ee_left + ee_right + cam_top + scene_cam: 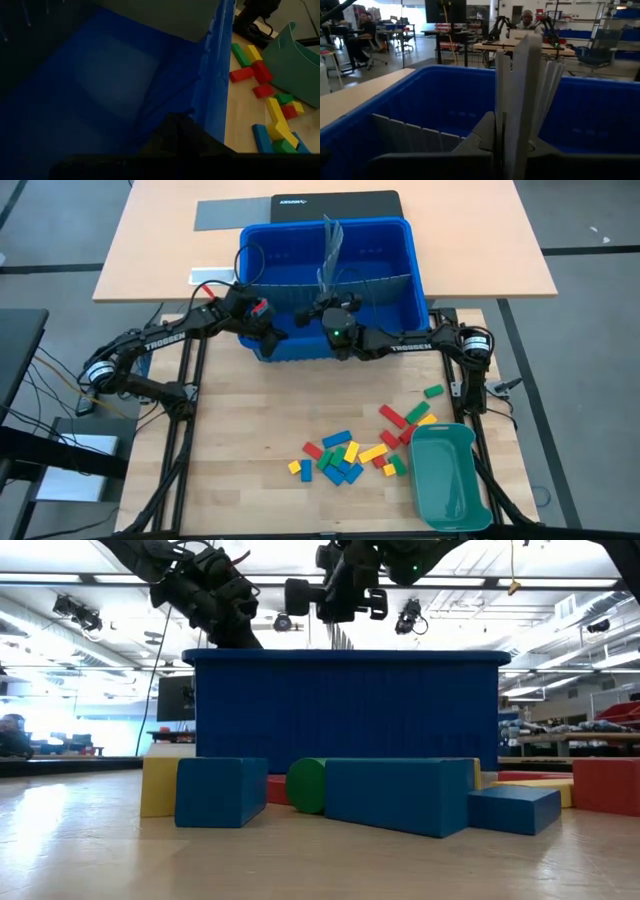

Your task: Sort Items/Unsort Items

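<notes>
The items, small red, yellow, green and blue blocks (345,452), lie loose on the wooden table near its front right; they also show in the low view as blocks (400,795). No gripper is near them. My right gripper (333,308) is over the middle of the blue bin (415,275), shut on a grey slotted divider sheet (527,90). My left gripper (268,328) is shut at the bin's near left corner, its dark fingers (175,132) just inside the near wall (215,95). My left gripper is close against the bin's near wall, but I cannot tell whether it touches it. My right gripper pinches the divider sheet's near edge (507,132) between its two fingers, coming level from the table's near side. The sheet stands upright over the bin, its slotted top above the rim; its lower end is hidden.
A second grey divider (300,282) stands crosswise inside the bin. A teal tray (450,475) sits at the front right beside the blocks. Behind the bin, on a second table, lie a black flat device (335,205) and a grey sheet (230,215).
</notes>
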You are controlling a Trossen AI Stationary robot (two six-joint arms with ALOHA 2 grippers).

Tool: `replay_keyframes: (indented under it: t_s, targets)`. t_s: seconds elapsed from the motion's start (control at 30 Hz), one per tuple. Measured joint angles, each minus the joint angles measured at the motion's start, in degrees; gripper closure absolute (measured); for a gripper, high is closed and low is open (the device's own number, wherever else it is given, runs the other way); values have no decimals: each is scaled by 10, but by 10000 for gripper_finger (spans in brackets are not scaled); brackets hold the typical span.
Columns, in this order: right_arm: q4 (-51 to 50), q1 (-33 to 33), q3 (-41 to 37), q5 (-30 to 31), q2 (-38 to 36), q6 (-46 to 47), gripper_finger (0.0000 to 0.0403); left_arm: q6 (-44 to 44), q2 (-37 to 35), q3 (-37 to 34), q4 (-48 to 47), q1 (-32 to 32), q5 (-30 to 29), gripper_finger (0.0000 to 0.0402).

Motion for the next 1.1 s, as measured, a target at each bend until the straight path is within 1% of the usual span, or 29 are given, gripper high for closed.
replay_keyframes:
  t_s: [0.2, 0.43, 0.53, 0.63, 0.77, 0.9, 1.0, 1.1]
  targets:
    - [1, 5, 0, -5, -5, 10, 315, -14, 0, -1, 4, 0, 2, 401]
    - [-4, 5, 0, -24, -27, 128, 229, -17, 0, -2, 2, 0, 10, 401]
    - [-5, 5, 0, -43, -34, 168, 202, -22, 0, -2, 1, 0, 9, 401]
    - [-6, 7, 0, -54, -43, 188, 181, -26, 0, -2, 2, 0, 6, 401]
    - [-7, 12, 1, -58, -60, 170, 165, -26, 0, -2, 2, 0, 3, 401]
    - [5, 14, 1, -63, -88, 128, 162, -27, 0, -2, 4, 1, 4, 401]
    - [24, 14, 1, -80, -115, 88, 173, -30, 1, -2, 8, 1, -1, 401]
    - [27, 6, 2, -102, -141, 65, 199, -38, 2, -3, 11, 2, -3, 401]
